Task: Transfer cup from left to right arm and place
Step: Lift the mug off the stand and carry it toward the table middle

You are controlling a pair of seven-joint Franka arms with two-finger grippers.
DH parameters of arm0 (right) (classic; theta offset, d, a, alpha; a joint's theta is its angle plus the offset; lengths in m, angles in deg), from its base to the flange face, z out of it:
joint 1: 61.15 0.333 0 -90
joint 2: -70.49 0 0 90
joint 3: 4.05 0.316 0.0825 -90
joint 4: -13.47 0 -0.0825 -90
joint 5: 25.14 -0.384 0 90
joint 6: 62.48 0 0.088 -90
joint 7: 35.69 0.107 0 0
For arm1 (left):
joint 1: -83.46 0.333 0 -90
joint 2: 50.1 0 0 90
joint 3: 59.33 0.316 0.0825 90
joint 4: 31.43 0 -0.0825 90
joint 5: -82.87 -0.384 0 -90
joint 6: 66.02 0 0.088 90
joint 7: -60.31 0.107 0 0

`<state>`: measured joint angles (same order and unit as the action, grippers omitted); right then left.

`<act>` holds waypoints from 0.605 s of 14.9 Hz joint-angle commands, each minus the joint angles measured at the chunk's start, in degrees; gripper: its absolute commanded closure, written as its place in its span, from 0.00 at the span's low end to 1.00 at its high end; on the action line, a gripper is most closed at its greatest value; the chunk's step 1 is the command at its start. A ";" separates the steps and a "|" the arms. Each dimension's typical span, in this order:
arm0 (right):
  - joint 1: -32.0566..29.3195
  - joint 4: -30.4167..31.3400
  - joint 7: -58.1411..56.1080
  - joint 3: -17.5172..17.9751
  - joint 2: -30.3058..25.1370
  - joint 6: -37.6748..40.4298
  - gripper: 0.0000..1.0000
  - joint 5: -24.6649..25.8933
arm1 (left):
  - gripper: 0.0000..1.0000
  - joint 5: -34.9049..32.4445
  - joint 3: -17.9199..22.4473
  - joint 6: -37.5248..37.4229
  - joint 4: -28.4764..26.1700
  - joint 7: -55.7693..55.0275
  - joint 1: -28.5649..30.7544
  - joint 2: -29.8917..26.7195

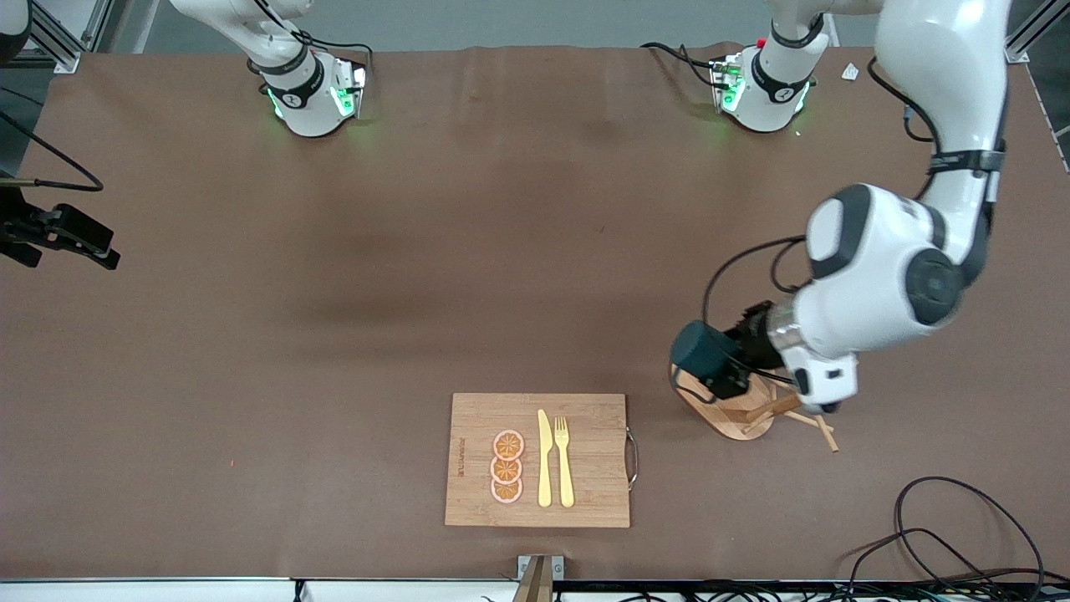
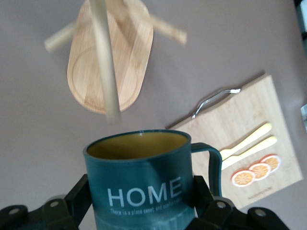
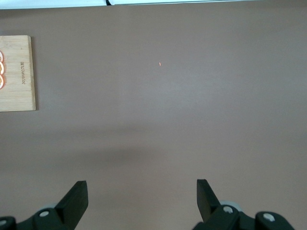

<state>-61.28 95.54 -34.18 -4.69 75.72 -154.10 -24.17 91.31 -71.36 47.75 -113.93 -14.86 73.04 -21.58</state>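
The cup (image 1: pixel 699 349) is dark teal with "HOME" on its side and a yellowish inside. My left gripper (image 1: pixel 720 369) is shut on the cup and holds it in the air over the wooden peg rack (image 1: pixel 737 415). In the left wrist view the cup (image 2: pixel 144 187) sits between the fingers (image 2: pixel 80 192), its handle to one side, with the rack (image 2: pixel 111 57) below it. My right gripper (image 1: pixel 94 244) waits open and empty over bare table at the right arm's end. In the right wrist view the right gripper (image 3: pixel 142 192) has only table under it.
A bamboo cutting board (image 1: pixel 589 418) lies near the table's front edge, toward the right arm's end from the rack. It carries a yellow knife (image 1: pixel 544 460), a yellow fork (image 1: pixel 564 461) and three orange slices (image 1: pixel 506 466). Black cables (image 1: pixel 961 535) lie at the front corner at the left arm's end.
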 commanded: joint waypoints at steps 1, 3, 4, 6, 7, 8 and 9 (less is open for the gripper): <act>0.40 0.98 0.78 -0.15 -1.36 -0.14 0.00 -0.44 | 0.42 -3.70 0.61 -0.57 0.59 -7.52 -6.61 0.04; 0.31 0.98 0.78 -0.24 -1.36 -0.22 0.00 -0.35 | 0.42 -5.35 0.87 0.22 1.29 -9.03 -10.92 0.83; 0.40 0.90 0.95 -0.24 -1.27 -0.22 0.00 0.00 | 0.42 -7.54 0.96 1.27 1.38 -10.34 -13.11 1.27; 0.40 0.90 1.13 -0.24 -1.19 -0.22 0.00 0.17 | 0.42 -12.72 0.96 3.55 1.38 -13.23 -17.33 2.93; 0.31 0.81 1.13 -0.32 -1.10 -0.22 0.00 0.09 | 0.42 -15.19 1.05 4.96 1.38 -14.90 -19.44 4.16; 0.31 0.72 1.22 -0.32 -1.10 -0.22 0.00 0.00 | 0.42 -18.34 1.14 6.45 1.38 -16.23 -21.64 5.39; 0.31 0.63 1.22 -0.32 -1.10 -0.22 0.00 -0.35 | 0.43 -22.38 1.22 7.16 1.38 -17.20 -23.75 6.79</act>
<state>-61.28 95.54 -33.93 -4.75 75.71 -154.11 -24.17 74.57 -70.96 53.08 -114.01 -29.97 53.05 -17.94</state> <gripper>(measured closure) 0.000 0.119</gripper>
